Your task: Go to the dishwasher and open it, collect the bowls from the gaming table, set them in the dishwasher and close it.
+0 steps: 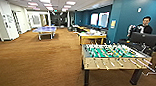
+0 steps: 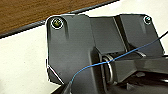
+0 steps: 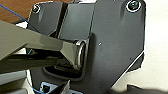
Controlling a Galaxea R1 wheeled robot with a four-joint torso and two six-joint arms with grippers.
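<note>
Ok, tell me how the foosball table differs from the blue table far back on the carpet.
The foosball table stands close on the right, with a green field, rods and a pale wood side; the blue table stands far back on the left, with a flat blue top. The foosball table has dark legs, the blue table light ones. Both stand on the brown carpet.

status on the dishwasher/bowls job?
Nothing looks done. Head view is open carpeted office: foosball table near right, a yellow-rimmed work table behind it, a person at a monitor. No bowl held. All steps look left.
</note>
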